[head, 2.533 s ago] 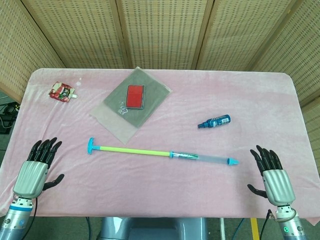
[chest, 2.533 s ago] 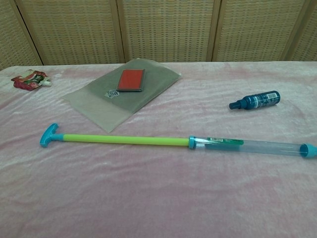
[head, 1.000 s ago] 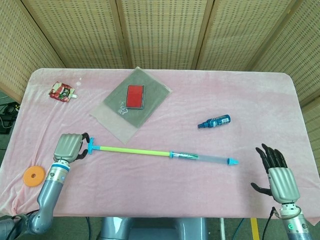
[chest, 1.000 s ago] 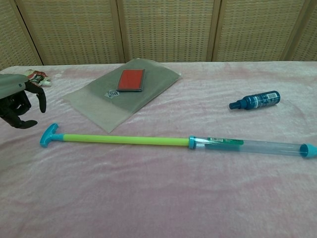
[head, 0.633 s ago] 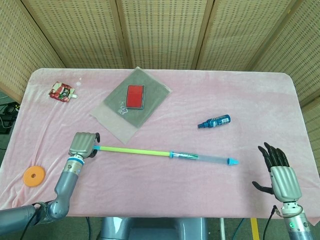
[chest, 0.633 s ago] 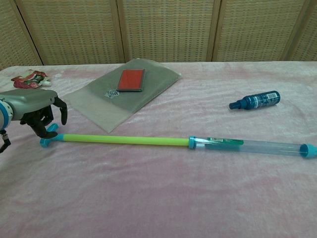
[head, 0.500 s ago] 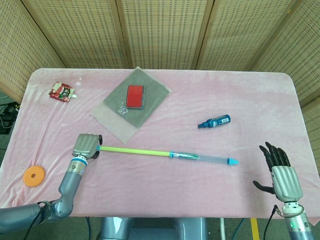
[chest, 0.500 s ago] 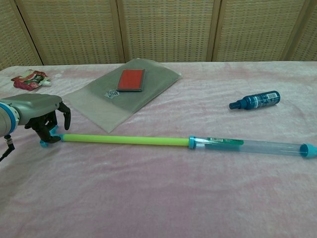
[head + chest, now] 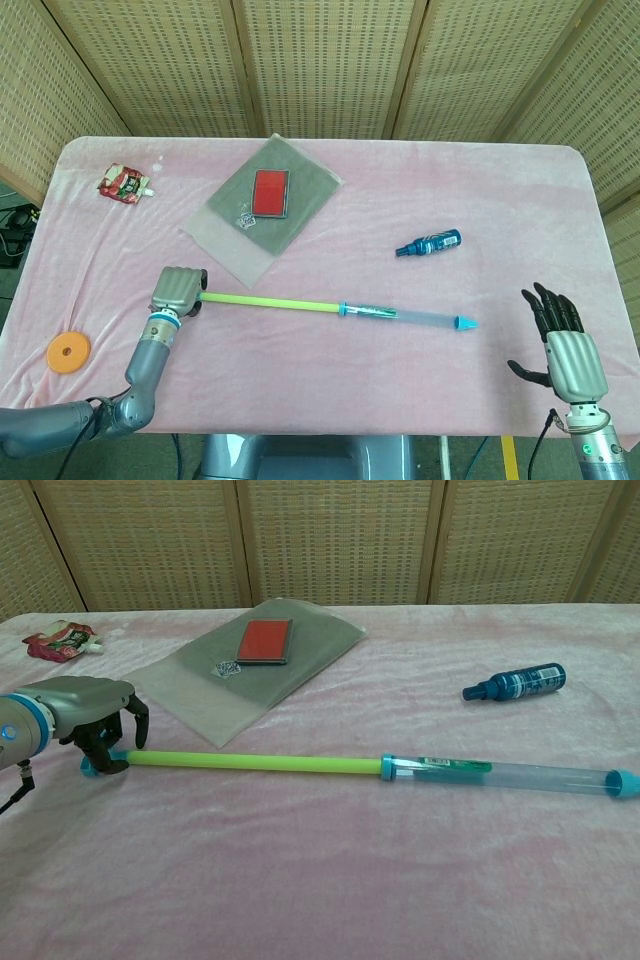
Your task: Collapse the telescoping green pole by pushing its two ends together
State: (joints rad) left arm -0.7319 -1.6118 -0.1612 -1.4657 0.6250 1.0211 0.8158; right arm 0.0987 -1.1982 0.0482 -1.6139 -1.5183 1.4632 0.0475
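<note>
Pole lies left-to-right across the worktop, one hand at each end's side

Left hand point(image 9: 85, 720) curls over the green pole point(image 9: 330, 307) handle, grip unclear; right hand point(image 9: 572, 350), fingers spread and empty, sits well apart from its far tip

From the head view we look steeply down on the whole pink-covered table point(image 9: 500, 190), facing the wicker screen point(image 9: 320, 60) at 12 o'clock, far enough back to take in every table edge. From the chest view we sit low and close, looking almost level across the cloth toward the same screen point(image 9: 340, 540) at 12 o'clock, with the near and side edges cut off. Both views share the middle of the table: the green pole point(image 9: 330, 308) point(image 9: 350, 766), the left hand point(image 9: 176, 291) point(image 9: 85, 718) at 9 o'clock, and the blue bottle point(image 9: 428, 243) point(image 9: 514, 683).
</note>
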